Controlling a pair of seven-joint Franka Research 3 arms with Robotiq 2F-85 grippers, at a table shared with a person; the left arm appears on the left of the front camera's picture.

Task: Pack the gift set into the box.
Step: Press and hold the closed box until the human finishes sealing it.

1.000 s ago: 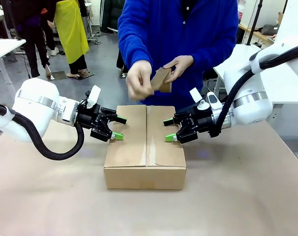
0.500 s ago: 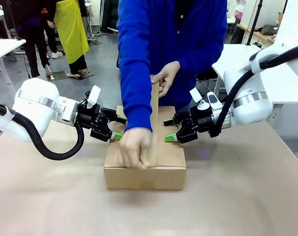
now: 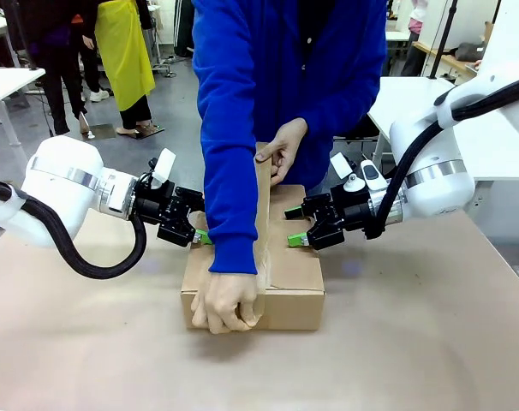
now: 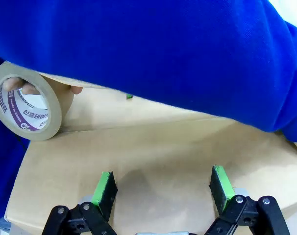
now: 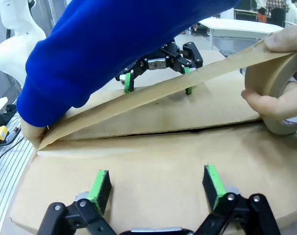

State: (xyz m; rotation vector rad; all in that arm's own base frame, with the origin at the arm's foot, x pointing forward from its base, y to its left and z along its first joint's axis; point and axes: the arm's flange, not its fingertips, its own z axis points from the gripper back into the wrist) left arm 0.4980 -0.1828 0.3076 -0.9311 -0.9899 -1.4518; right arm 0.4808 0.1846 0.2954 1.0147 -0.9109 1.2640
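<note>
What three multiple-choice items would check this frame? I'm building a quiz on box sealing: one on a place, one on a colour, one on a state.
1. Where is the tape roll?
A. on the table
B. in the person's hand above the box's far end
C. in the right tool

2. What colour is the person's sleeve?
A. blue
B. yellow
C. grey

3. How are the flaps of the box?
A. all standing open
B. torn off
C. folded shut

Answers:
1 B: the hand holds the roll up, tape stretched down to the near edge.
2 A: it is blue in the front view.
3 C: the top lies flat, both the left tool and right tool open at its sides.
</note>
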